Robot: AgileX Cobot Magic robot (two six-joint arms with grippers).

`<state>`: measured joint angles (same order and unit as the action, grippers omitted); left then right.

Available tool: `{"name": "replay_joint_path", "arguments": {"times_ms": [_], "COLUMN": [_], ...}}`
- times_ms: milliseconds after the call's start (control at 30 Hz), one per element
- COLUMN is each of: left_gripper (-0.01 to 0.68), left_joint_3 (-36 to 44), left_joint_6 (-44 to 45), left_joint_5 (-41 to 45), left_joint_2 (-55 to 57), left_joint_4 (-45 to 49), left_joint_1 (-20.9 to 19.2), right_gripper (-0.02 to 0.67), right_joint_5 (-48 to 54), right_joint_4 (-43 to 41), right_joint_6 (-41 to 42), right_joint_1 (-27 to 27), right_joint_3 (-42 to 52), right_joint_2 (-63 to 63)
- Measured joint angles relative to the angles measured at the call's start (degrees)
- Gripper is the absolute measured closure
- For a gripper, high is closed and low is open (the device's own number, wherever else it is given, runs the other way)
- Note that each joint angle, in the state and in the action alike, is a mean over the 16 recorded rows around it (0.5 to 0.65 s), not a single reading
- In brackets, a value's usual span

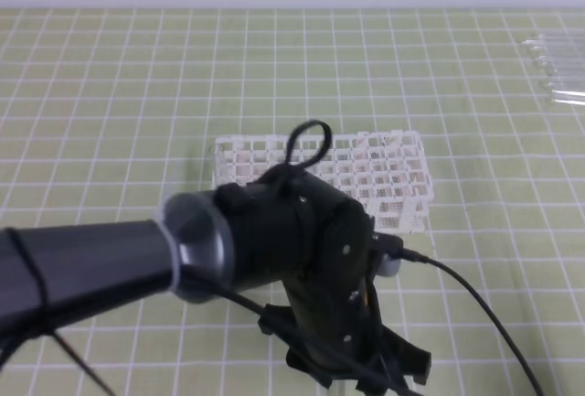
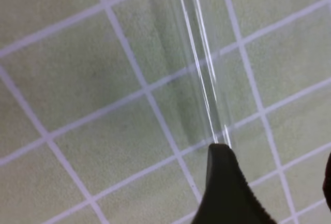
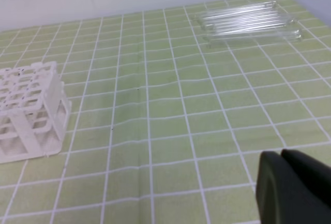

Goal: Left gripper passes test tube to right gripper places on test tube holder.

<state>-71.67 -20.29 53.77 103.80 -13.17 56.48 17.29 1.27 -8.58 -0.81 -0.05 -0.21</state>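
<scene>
Matting in green with a white grid covers the whole work surface; its far edge meets a pale wall along the top of the high view. Wide bare matting lies left of and behind the rack, and between the rack and the spare tubes.

Arm, dark and tubular, enters the high view from the left edge and ends in a bulky black wrist that hides the near-centre matting and the front left corner of the rack. A black cable loops above the wrist and another trails off to the lower right.

Rack, a white two-tier lattice, stands upright at centre. In the right wrist view it sits at the left edge, well apart from that gripper.

Spare tubes, a clear bundle, lie flat near the far right corner of the matting, well apart from the rack.

Left gripper points down at the bottom edge of the high view. In the left wrist view one dark finger tip rises from the lower edge and a sliver of the other shows at the right edge, so the fingers stand wide apart.

Tube, clear glass, runs from the top of the left wrist view down to that finger tip. Whether it touches the tip or the matting cannot be told.

Right gripper shows as dark finger tips pressed together at the lower right, holding nothing.
</scene>
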Motion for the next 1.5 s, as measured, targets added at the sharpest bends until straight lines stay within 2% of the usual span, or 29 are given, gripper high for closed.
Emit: {"name": "replay_joint_path", "arguments": {"times_ms": [433, 1000, 1500], "left_gripper": [0.309, 0.323, 0.610], "left_joint_3": [-1.77, -1.82, -1.81], "left_joint_6": [-3.37, -4.85, -4.47], "left_joint_5": [2.27, 1.23, -0.14], "left_joint_2": [4.52, 6.31, 4.78], "left_joint_4": [3.18, 4.76, 6.23], "left_joint_1": [0.95, 0.97, 0.97], "right_gripper": [0.666, 0.666, 0.666], "right_joint_5": [0.00, 0.00, 0.00], "right_joint_4": [0.00, 0.00, 0.00], "right_joint_6": [0.00, 0.00, 0.00], "right_joint_1": [0.00, 0.00, 0.00], "right_joint_3": [0.00, 0.00, 0.00], "right_joint_2": [0.00, 0.00, 0.00]}}
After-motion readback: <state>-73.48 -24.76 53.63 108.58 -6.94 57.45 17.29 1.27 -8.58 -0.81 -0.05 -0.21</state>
